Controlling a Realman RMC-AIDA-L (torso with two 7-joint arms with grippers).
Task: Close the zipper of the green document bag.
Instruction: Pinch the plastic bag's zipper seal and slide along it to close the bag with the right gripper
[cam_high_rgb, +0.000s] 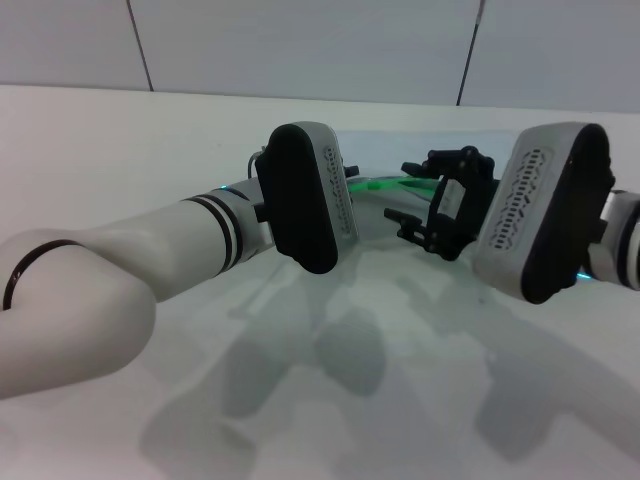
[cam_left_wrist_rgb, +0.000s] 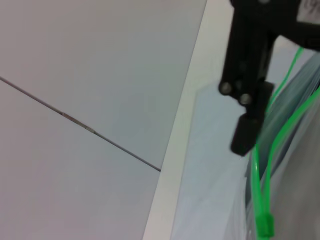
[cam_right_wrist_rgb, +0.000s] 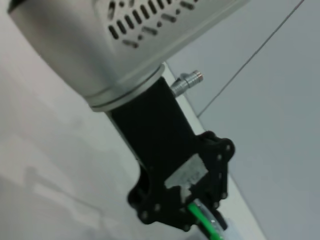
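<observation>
The green zipper (cam_high_rgb: 372, 185) shows as a thin bright strip above the white table between my two wrists. In the left wrist view it splits into two strands (cam_left_wrist_rgb: 260, 190) above its small slider (cam_left_wrist_rgb: 265, 225), along the edge of the translucent green document bag (cam_left_wrist_rgb: 300, 150). My right gripper (cam_high_rgb: 405, 192) is open, its black fingers apart on either side of the strip; one finger (cam_left_wrist_rgb: 247, 130) hangs just beside the strands. My left gripper (cam_right_wrist_rgb: 197, 210), hidden behind its own wrist in the head view, appears shut on the green strip.
The white table (cam_high_rgb: 100, 150) runs back to a grey panelled wall (cam_high_rgb: 300, 40). Both bulky wrist housings (cam_high_rgb: 300, 195) (cam_high_rgb: 545, 210) sit close together over the bag. The table's far edge (cam_left_wrist_rgb: 175, 150) lies just beyond the bag.
</observation>
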